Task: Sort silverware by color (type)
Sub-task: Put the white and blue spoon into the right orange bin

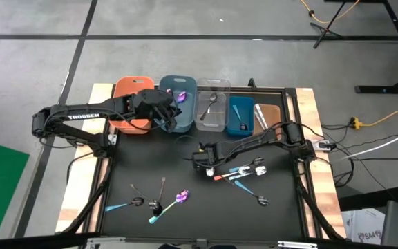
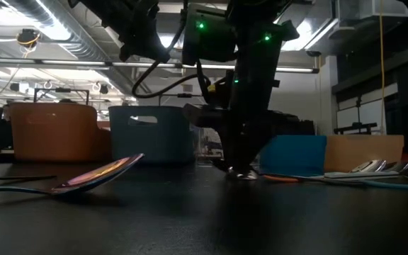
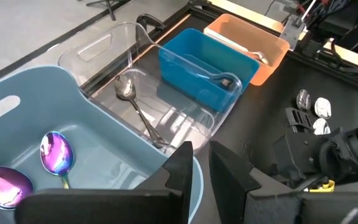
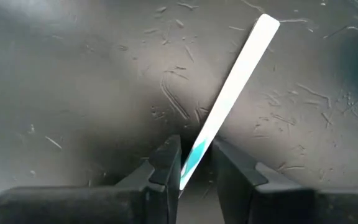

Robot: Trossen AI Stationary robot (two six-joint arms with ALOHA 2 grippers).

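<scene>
Our right gripper (image 4: 194, 163) is down at the mat (image 1: 185, 221) mid-table, still parted around a pale teal handle (image 4: 232, 93) whose long axis runs diagonally away from the fingers. Our left gripper (image 3: 199, 167) hangs empty, slightly parted, over the grey-blue bin (image 3: 98, 140) holding two purple spoons (image 3: 56, 151). We judge sorting partly done: roughly ten pieces (image 1: 159, 202) remain loose on the mat.

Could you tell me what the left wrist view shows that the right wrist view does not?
Only the left wrist view: the left gripper over the grey-blue bin holding two purple spoons, plus the clear bin, blue bin and orange bin.

Only the right wrist view: the right gripper around a pale teal-tinted handle.

Both: the black tabletop.
</scene>
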